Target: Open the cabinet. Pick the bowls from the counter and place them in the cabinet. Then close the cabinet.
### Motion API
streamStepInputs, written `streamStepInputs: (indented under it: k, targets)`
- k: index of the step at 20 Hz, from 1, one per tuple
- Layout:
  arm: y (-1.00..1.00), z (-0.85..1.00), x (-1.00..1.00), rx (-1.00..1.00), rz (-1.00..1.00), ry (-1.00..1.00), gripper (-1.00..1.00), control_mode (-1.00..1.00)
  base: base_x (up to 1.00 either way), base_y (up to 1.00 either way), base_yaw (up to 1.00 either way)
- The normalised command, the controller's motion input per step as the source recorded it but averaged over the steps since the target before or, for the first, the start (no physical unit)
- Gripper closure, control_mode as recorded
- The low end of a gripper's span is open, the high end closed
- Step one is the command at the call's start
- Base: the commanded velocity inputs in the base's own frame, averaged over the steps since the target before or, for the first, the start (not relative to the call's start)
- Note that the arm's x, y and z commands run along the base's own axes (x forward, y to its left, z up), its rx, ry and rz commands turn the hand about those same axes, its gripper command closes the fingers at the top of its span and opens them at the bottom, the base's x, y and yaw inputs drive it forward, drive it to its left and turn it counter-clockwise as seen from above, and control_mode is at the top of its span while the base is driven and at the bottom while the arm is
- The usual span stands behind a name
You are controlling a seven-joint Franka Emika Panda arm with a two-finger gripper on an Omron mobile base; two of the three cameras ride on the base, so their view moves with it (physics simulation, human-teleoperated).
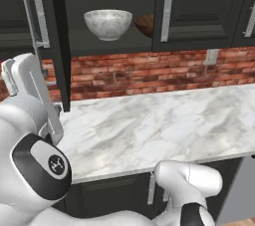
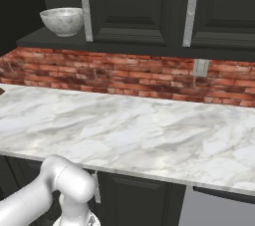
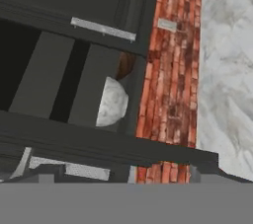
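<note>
Closing the cabinet (image 1: 194, 6) is the step in hand, judging by how things lie: both bowls sit on its dark inner shelf (image 1: 99, 45) and none is on the counter (image 1: 164, 125).

The marble-like bowl (image 1: 107, 24) stands upright near the middle of the open bay. The brown wooden bowl (image 1: 145, 25) is just beside it on the right, half hidden behind the edge of the right door (image 1: 199, 11), which looks shut or nearly so. The left door (image 1: 56, 41) is swung out toward the robot, edge-on in the left base view, with its silver bar handle (image 1: 37, 16) facing left.

The claw (image 3: 128, 176) hangs released, jaws wide and holding nothing, just in front of the open left door and looking into the bay, where the hand view shows the pale bowl (image 3: 112, 102) with the brown one (image 3: 125, 66) behind it.

The next move probably calls for getting the claw onto the outer face or free edge of the left door and pushing it round until it meets the frame, keeping clear of the bowls.

Counted: two bowls, two doors on the cabinet, one of them open. Three silver bar handles on the upper cabinets in the left base view, the third (image 1: 250, 13) at the far right edge and belonging to the next unit. One wall outlet (image 1: 211, 56) on the brick strip (image 1: 149, 73).
</note>
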Motion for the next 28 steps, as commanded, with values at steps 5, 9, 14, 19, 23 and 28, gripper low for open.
streamStepInputs:
  k: [5,9,14,19,23,28]
  targets:
    - [0.77,-0.08,0.40,0.00,0.00,0.02,-1.00,-1.00,0.00,0.00,0.00]
    - [0.67,-0.20,0.46,0.00,0.00,0.04,-1.00,-1.00,0.00,0.00,0.00]
    - [0.20,-0.17,0.30,0.03,0.00,0.01,-1.00,-1.00,0.00,0.00,0.00]
    - [-0.01,-0.01,0.14,0.01,0.00,0.00,-1.00,-1.00,0.00,0.00,0.00]
    - [-0.06,-0.01,0.26,0.00,0.00,0.00,-1.00,-1.00,0.00,0.00,0.00]
    - [-0.29,-0.19,0.50,0.01,0.00,-0.02,-1.00,-1.00,0.00,0.00,0.00]
